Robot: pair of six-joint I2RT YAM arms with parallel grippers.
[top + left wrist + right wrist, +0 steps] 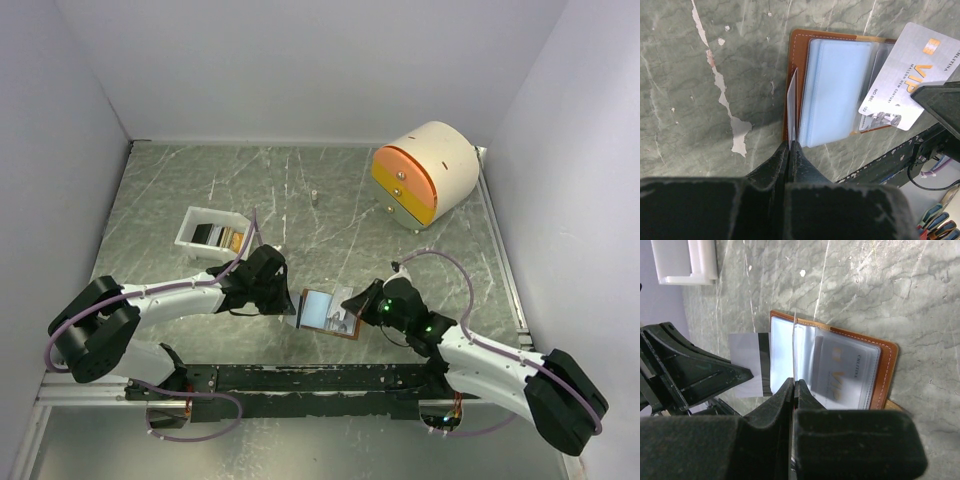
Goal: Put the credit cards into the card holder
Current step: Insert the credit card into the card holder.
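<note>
The card holder (pixel 318 309) lies open between my grippers, rust-brown outside (pixel 887 365) with pale blue pockets (pixel 835 90). My left gripper (pixel 792 144) is shut on a thin grey card, held upright and edge-on at the holder's left edge. The right wrist view shows this card's back with its black stripe (pixel 747 365). My right gripper (pixel 794 382) is shut on a silver VIP card (pixel 905 75), held over the holder's right half. In the right wrist view a blurred VIP face (pixel 840 375) shows at a clear pocket. More credit cards (pixel 222 237) lie in the tray.
A small white tray (pixel 190 228) stands on the left of the table, also in the right wrist view (pixel 687 262). A big cream-and-orange round drawer unit (pixel 440 160) stands at the back right. Grey walls enclose the marbled table.
</note>
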